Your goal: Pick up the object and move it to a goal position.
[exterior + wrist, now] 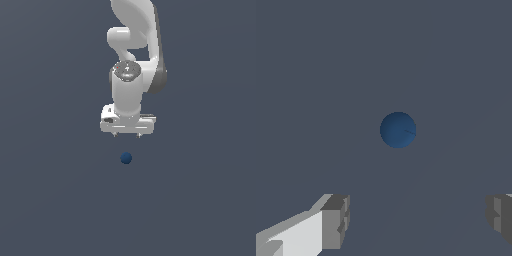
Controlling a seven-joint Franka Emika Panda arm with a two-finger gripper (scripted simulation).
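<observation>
The object, a small dark blue sphere (126,158), lies on the plain grey surface in the exterior view, a little in front of the white arm. In the wrist view the sphere (398,130) sits in the middle of the picture, apart from the fingers. My gripper (127,135) hangs from the white arm and points down, short of the sphere and not touching it. Its jaws stand wide apart and hold nothing. In the wrist view my gripper (417,217) shows two grey fingertips (336,220), one at each side.
A flat, uniform dark grey surface (50,200) fills both views. The white arm's links (132,30) rise behind the gripper in the exterior view. No other objects show.
</observation>
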